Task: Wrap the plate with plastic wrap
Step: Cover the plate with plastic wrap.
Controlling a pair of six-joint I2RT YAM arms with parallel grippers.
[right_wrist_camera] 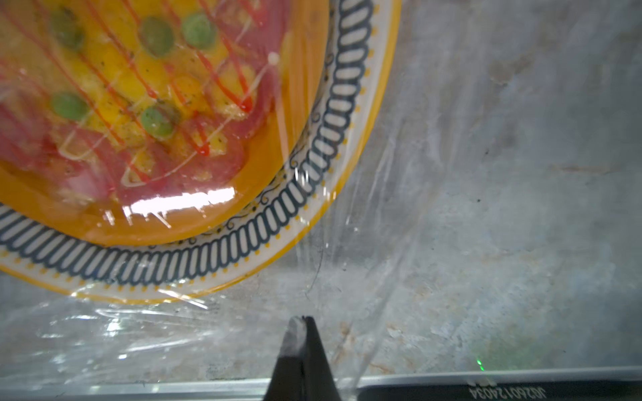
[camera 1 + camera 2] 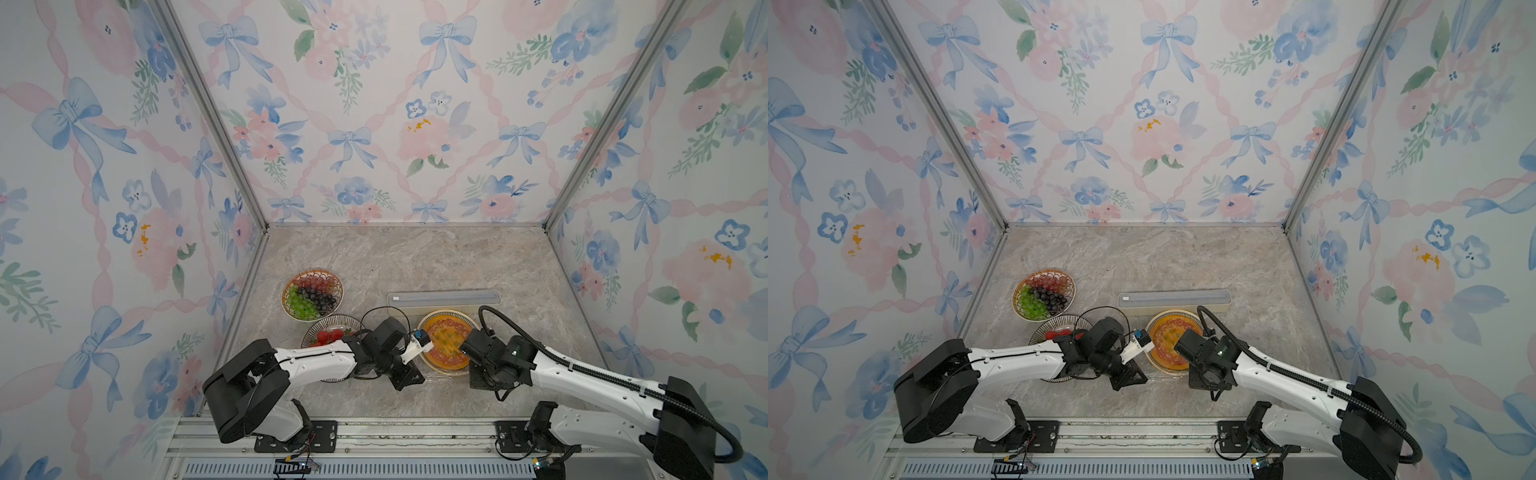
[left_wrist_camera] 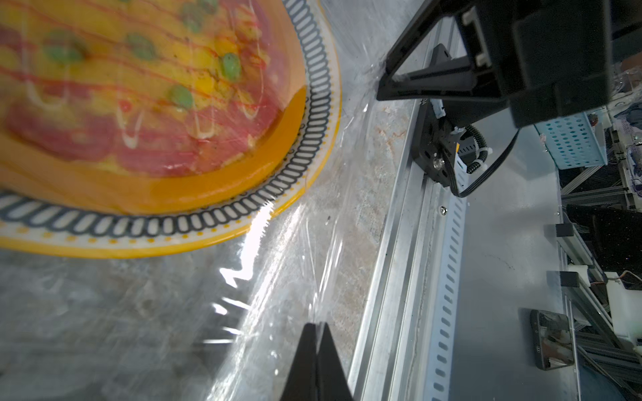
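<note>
Left gripper (image 3: 316,333): clenched on the plastic wrap (image 3: 295,264) at the plate's 7 o'clock. Creases run to its tips, so you are likely keeping the film taut.
Right gripper (image 1: 301,330): also pinching film, at 5 o'clock, mirroring that pull.
Plastic wrap: lies over the plate (image 1: 340,114) and spills onto the marble table (image 2: 415,257) toward 6 o'clock.
Plate: holds pizza-like food, with its rim under film.
Wrap box (image 2: 444,298): sits at the plate's 12 o'clock. You can't tell whether the film is cut.
Grape plate (image 2: 312,294): stands clear at 10 o'clock.
</note>
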